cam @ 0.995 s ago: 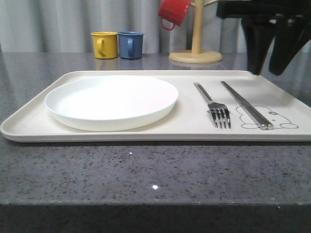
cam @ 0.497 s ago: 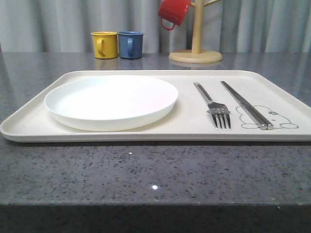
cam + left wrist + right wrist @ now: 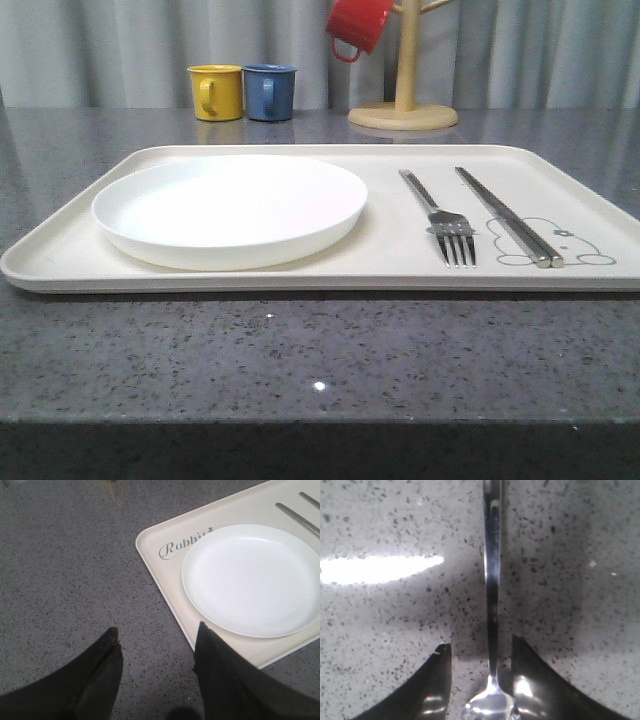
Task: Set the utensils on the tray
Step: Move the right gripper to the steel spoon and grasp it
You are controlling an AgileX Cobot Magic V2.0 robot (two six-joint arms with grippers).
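Looking down my right wrist camera, I see the right gripper (image 3: 481,652) with its fingers (image 3: 430,680) spread to either side of the spoon (image 3: 492,605), which lies on the speckled grey counter (image 3: 395,630). The handle runs straight away between the fingers and the bowl sits close to the camera; I see a gap on each side of the handle, so nothing is clamped.

On the left wrist camera, the left gripper (image 3: 156,641) hangs over the bare counter just beside the tray (image 3: 165,587) corner that carries the "Rabbit" script (image 3: 181,545). Its fingers (image 3: 100,665) are apart and hold nothing.

From the front, the tray (image 3: 60,255) lies on the counter with the white plate (image 3: 230,208) on its left half. The fork (image 3: 440,215) and chopsticks (image 3: 507,215) lie side by side on the right half, apart from each other, the chopsticks' near ends over the rabbit drawing (image 3: 575,245). Behind the tray stand a yellow mug (image 3: 216,92) and a blue mug (image 3: 269,92), touching or nearly so, and a wooden mug tree (image 3: 404,95) with a red mug (image 3: 357,25) hung on it.
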